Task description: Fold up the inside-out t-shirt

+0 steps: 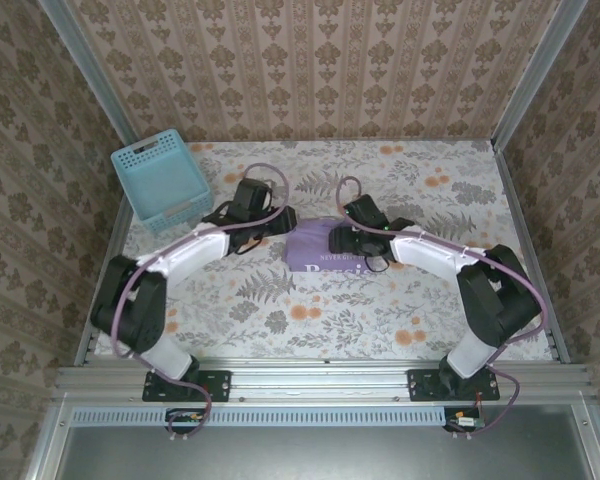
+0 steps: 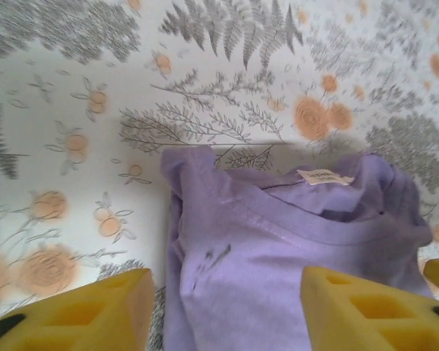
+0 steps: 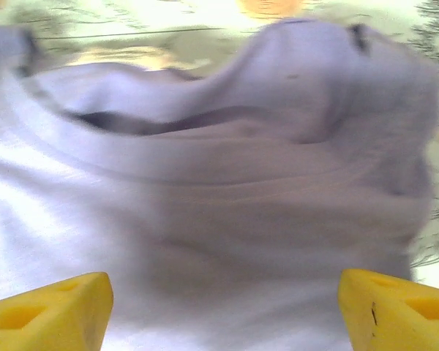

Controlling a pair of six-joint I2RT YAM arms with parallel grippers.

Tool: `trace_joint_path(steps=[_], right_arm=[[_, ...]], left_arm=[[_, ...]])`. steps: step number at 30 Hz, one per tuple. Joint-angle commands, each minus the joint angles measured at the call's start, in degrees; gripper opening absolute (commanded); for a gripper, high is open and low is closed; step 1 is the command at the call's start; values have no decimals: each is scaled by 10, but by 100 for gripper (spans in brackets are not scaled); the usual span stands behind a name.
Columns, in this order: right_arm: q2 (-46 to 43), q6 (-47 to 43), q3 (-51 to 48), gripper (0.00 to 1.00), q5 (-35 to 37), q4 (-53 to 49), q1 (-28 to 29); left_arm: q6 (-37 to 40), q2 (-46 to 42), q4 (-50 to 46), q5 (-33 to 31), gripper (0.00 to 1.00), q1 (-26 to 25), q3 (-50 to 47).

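Observation:
The inside-out t-shirt [image 1: 318, 250] lies as a small lavender bundle at the table's middle, with white lettering on its near face. In the left wrist view the t-shirt [image 2: 278, 248] shows its collar and a white neck label [image 2: 324, 177]. My left gripper [image 1: 273, 224] hangs at the bundle's left edge. The left gripper [image 2: 223, 311] is open, yellow fingertips [image 2: 110, 307] apart over the cloth and gripping none of it. My right gripper [image 1: 346, 240] is over the bundle's right part. The right gripper [image 3: 223, 311] stands wide open just above the blurred purple cloth [image 3: 227, 190].
A light-blue lattice basket [image 1: 160, 182] stands at the back left of the floral tablecloth [image 1: 280, 310]. Patterned walls close in the table on three sides. A metal rail [image 1: 320, 375] runs along the near edge by the arm bases.

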Motion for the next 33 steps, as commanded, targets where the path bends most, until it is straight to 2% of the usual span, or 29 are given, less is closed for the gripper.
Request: trace_joint_path(steps=[1,4,7,11,13,16,21,27,30,33], right_arm=[[21,9,37,86,51,-68,41],[73,23,59,88,18,-66,53],[130,24,115,89,42,-115,45],[186,-8,182,89,50,-163,-14],[211,-57,226,89,74,-195,-53],[254,-145,305,92,127,-243,-107],[297,-238,363,92,98,-238,-202],[360,-324,424,92,107,-246,-285],[381,-355,447,92,123,-237,-319],[398,-397,481,91,109,-238,-338]], left_arm=[[13,-74,-20,-49,62,11,-70],[7,-155,15,-68,70,37,-149],[2,-233,26,-87,76,72,-204],[3,-319,24,-102,83,98,-247],[5,-347,20,-101,84,106,-260],[6,-373,7,-108,85,112,-270],[9,-402,-6,-111,86,132,-283],[14,-411,-15,-98,87,161,-286],[12,-405,-13,-90,87,172,-286],[11,-393,-4,-84,87,176,-286]])
